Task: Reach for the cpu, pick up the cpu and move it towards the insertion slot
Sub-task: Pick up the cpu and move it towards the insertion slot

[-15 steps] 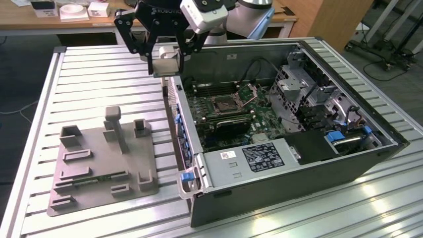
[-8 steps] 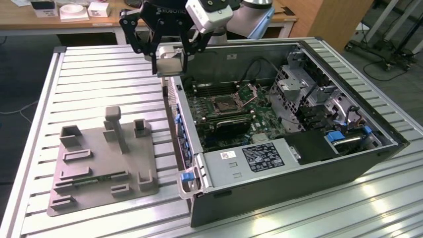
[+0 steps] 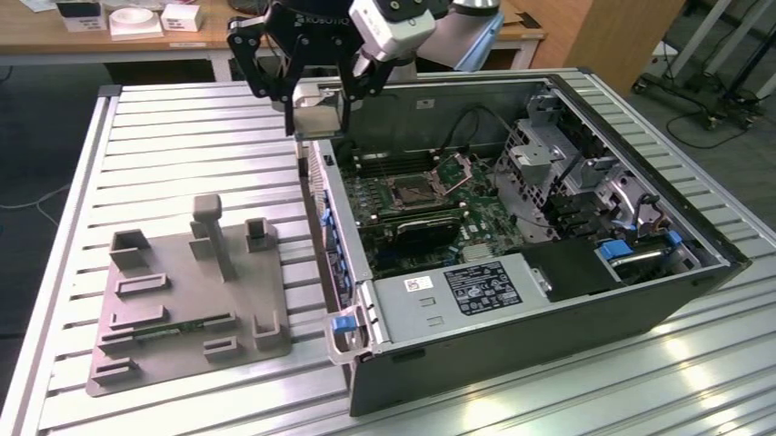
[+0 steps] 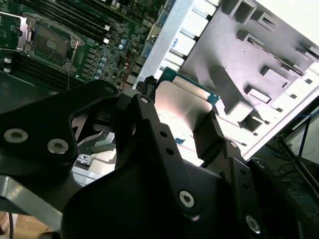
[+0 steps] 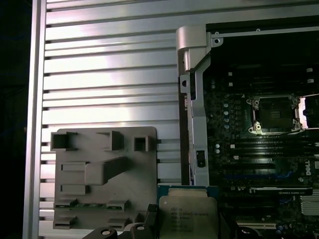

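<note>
Already the jaws (image 5: 187, 234) are clenched on the cpu (image 5: 188, 216), carried flat above the case wall toward the insertion slot (image 5: 273, 114).

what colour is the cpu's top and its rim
Silver metal top with a blue-green rim on the cpu, held in the gripper; clearest in the first wrist view.

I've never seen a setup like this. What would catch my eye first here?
Probably the open computer case lying on the slatted metal table, its green board and square insertion slot laid bare. Above the case's edge hangs the black pincer, shut on the cpu, a silver square chip. On the exterior view's left sits a grey parts holder with a thin green memory stick in it.
</note>
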You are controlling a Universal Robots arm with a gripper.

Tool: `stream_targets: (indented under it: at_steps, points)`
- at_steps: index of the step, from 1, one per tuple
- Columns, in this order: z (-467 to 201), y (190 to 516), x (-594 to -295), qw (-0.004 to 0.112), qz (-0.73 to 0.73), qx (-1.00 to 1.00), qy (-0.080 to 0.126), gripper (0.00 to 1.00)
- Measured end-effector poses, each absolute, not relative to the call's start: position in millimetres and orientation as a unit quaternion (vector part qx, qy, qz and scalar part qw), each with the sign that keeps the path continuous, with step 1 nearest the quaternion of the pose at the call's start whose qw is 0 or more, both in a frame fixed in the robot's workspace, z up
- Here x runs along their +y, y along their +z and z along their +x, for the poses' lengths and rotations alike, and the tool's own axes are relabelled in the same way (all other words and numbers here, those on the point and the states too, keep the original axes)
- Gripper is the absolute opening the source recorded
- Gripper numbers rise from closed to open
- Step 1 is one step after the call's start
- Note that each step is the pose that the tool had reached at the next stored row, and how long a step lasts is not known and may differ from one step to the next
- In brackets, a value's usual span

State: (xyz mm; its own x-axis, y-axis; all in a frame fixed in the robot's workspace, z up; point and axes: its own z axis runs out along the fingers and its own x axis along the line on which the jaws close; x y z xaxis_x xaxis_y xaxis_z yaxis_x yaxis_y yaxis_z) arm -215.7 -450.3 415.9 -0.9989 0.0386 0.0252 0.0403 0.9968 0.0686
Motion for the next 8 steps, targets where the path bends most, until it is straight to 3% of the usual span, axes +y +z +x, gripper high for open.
stream_targets:
  at_steps: [8]
  points:
    - [-210.0, 415.8, -450.3, 0.012, -0.02, -0.999, -0.035, 0.54]
